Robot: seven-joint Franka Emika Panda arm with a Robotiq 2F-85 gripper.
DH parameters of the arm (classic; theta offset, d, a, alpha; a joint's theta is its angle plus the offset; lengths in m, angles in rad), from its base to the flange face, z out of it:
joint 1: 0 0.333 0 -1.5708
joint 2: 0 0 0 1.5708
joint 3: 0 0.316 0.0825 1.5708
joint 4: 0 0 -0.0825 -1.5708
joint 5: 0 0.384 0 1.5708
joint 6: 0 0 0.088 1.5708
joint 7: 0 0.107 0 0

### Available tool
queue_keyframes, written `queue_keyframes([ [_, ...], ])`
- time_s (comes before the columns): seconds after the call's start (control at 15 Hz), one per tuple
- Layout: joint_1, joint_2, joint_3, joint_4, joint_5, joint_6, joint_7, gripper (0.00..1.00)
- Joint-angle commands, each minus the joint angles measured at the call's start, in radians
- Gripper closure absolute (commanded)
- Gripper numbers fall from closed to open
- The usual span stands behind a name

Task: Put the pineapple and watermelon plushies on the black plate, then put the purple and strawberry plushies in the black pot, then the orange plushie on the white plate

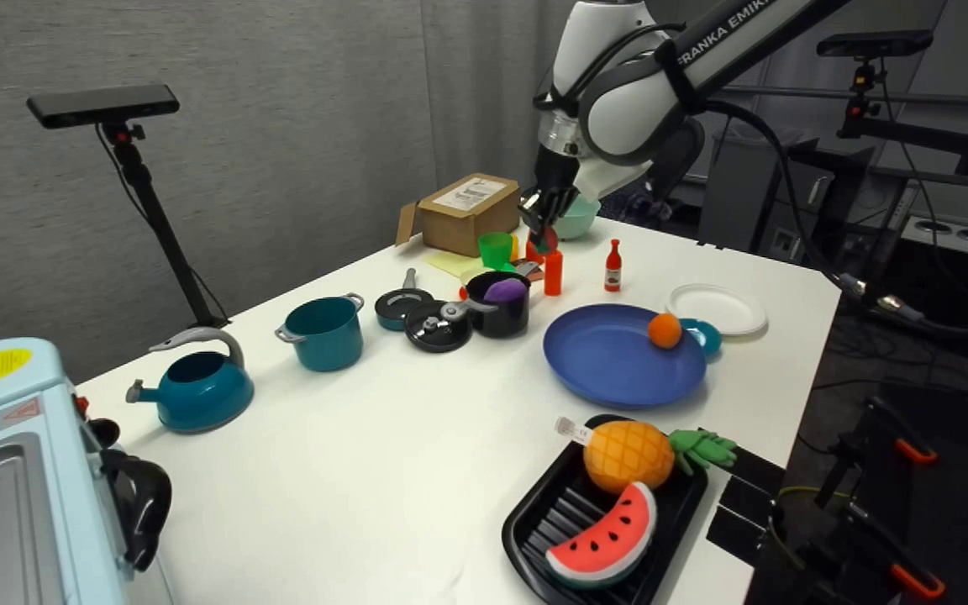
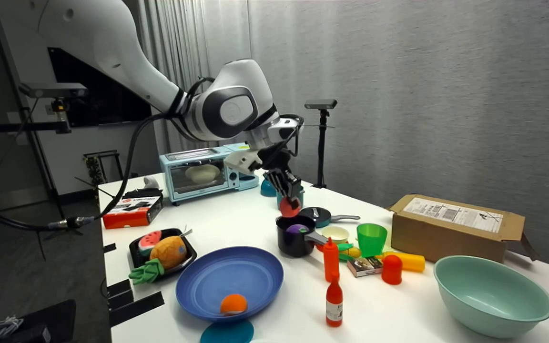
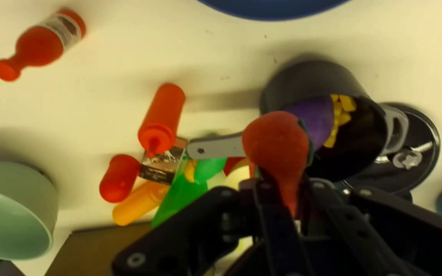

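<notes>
My gripper [image 3: 288,191] is shut on the red strawberry plushie [image 3: 274,140], which also shows in an exterior view [image 2: 289,207]. It holds the plushie above the black pot [image 2: 289,244], toward the handle side in the wrist view. The purple plushie [image 1: 506,291] is in the pot, with yellow pieces beside it. The pineapple plushie [image 1: 628,455] and watermelon plushie [image 1: 606,542] lie on the ridged black plate [image 1: 526,514]. The orange plushie [image 1: 665,331] sits on the large blue plate [image 1: 597,365]. The white plate [image 1: 717,307] lies behind it.
Two red bottles [image 1: 553,274] [image 1: 612,267] stand near the pot. A black lid [image 1: 434,329] lies beside the pot. A green cup [image 2: 371,239], small toy foods, a cardboard box [image 2: 446,238] and a mint bowl [image 2: 493,295] are near. A teal pot [image 1: 328,336], kettle [image 1: 202,395] and toaster oven [image 2: 203,174] stand further off.
</notes>
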State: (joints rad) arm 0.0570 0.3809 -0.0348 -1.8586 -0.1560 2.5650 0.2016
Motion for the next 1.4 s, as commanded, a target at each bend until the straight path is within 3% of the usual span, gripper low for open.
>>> queue_keyframes([
  [0.0,0.04,0.129,-0.004,0.18,-0.002,-0.015,0.026,0.97],
  [0.4,0.075,0.275,-0.013,0.329,0.002,-0.065,0.013,0.93],
  [0.47,0.078,0.282,-0.011,0.333,0.002,-0.074,0.005,0.63],
  [0.6,0.081,0.281,-0.004,0.341,0.005,-0.116,-0.009,0.55],
  [0.93,0.09,0.222,0.013,0.336,0.006,-0.298,-0.041,0.15],
  [1.07,0.079,0.167,0.02,0.295,0.01,-0.357,-0.06,0.02],
  [1.33,0.059,0.077,0.024,0.189,0.018,-0.465,-0.084,0.0],
])
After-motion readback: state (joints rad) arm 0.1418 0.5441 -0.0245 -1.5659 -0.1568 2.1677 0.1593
